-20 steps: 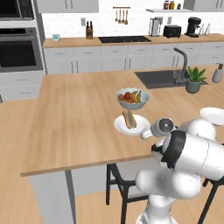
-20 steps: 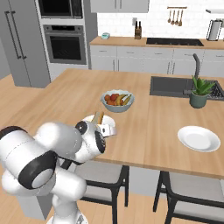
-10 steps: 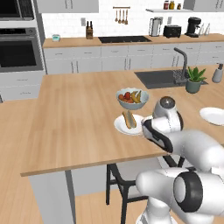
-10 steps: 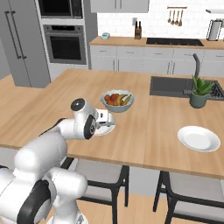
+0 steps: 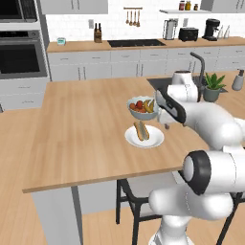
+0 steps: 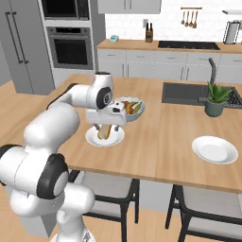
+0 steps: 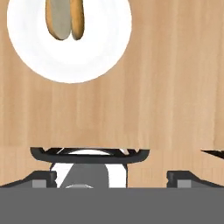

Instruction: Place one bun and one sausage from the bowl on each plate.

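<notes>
Soft, light bun point(image 7: 64, 18) on the near plate point(image 7: 70, 65) would dent easily, best pinched across its sides by the wide-open, empty gripper point(image 5: 166, 125)

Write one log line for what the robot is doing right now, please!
claw: open, empty, beside near plate | near plate: holds bun | far plate: bare | fruit bowl: beside near plate

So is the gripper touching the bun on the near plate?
Apart. In the hand view the bun lies on the plate near the top, bare wooden counter below it; the open gripper holds nothing.
</notes>
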Robot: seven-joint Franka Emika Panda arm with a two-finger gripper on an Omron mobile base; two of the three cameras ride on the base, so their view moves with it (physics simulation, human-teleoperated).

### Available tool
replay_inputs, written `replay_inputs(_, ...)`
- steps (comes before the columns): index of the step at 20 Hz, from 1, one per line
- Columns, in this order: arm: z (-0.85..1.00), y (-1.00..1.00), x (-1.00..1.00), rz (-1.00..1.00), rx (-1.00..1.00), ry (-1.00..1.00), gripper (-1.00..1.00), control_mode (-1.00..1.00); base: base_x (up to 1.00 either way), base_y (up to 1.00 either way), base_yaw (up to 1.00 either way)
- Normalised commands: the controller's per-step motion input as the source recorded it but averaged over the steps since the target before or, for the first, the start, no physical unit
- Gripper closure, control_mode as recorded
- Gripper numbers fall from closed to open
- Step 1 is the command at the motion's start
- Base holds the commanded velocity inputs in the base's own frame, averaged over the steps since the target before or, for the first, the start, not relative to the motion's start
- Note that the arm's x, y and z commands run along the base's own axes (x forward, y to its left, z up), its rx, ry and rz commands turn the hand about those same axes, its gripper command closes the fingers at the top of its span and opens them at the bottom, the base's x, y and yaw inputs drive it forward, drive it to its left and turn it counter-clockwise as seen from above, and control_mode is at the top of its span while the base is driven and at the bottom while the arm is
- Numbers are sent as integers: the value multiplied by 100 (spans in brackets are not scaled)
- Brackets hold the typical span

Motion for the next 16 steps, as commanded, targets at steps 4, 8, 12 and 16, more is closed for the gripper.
replay_inputs(4, 0, 0, -100, -13, 5, -1, -100, -100, 0, 0, 0)
replay_inputs(8, -4, 15, -100, 0, 24, -39, -100, -100, 0, 0, 0)
replay_inputs(12, -4, 50, -93, -1, 2, -12, -100, -100, 0, 0, 0)
replay_inputs(16, 0, 20, -22, 0, 0, 0, -100, -100, 0, 0, 0)
